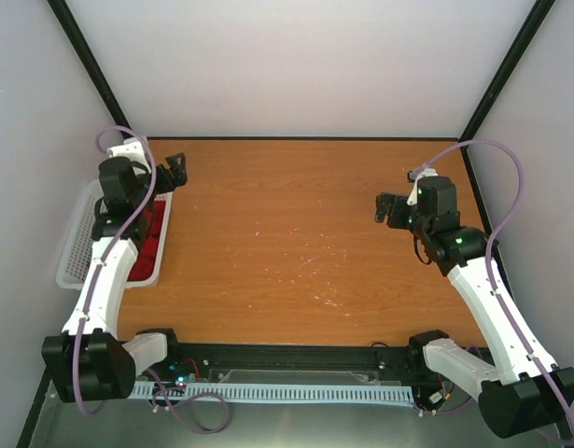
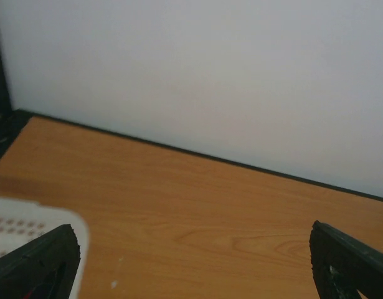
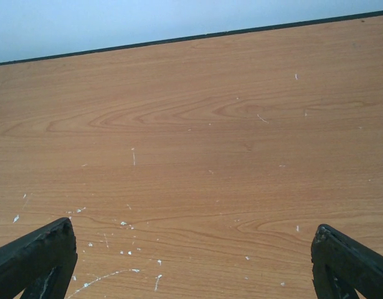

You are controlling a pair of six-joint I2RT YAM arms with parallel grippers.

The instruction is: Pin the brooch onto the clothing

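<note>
White plastic mesh basket (image 1: 74,245) at table's left edge, partly under left arm (image 1: 105,271). Red clothing (image 1: 152,241) bundled inside basket, mostly hidden by arm; folds hard to read, probably crumpled. Left hand (image 1: 175,172) above basket's far end, fingers spread wide, empty. Right hand (image 1: 387,207) well apart, over table's right side, fingers spread wide, empty. Table (image 1: 296,233): orange wood-grain laminate, smooth, flecked with white scratches. Pale grey walls (image 1: 305,65); black frame posts (image 1: 91,65) at corners. Slotted cable duct (image 1: 287,392) along near edge.
</note>
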